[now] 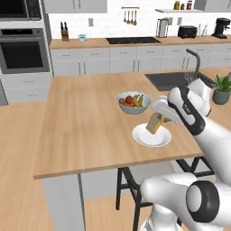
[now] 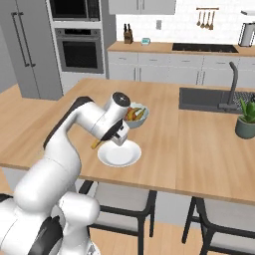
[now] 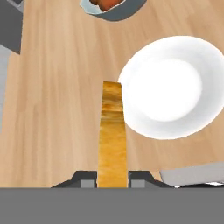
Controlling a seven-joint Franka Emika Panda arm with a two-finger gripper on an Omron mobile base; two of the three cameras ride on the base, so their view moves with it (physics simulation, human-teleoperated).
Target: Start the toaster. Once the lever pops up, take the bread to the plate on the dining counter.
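I'm looking out over the dining counter (image 1: 81, 126), and starting at its left side the light wood is lying bare all the way down to the near edge. Moving right toward the middle, the pale blue bowl of fruit (image 1: 133, 103) is sitting a little back from the near edge, with the plate (image 1: 151, 136) just in front of it, close to that near edge and standing apart from the bowl.

Now my gripper (image 1: 159, 121) is coming into the picture: I'm holding it over the plate's back rim, and my fingers are pressed together on the bread (image 1: 154, 124). The slice is hanging tilted, its lower corner dipping down over the plate; whether it is touching the plate I cannot tell. In the hand view I'm seeing the bread (image 3: 112, 135) edge-on, golden crust running straight up from between my two fingertips, with the plate (image 3: 170, 87) lying just to the right of it and the fruit bowl's rim at the top edge.

From the right base view my arm is bending across the plate (image 2: 119, 154), and the slice is peeking out beneath my wrist at the plate's left rim.

Carrying on right, the dark sink (image 1: 173, 80) is set into the counter's far right corner, and a potted plant (image 1: 222, 89) is standing at the right edge.
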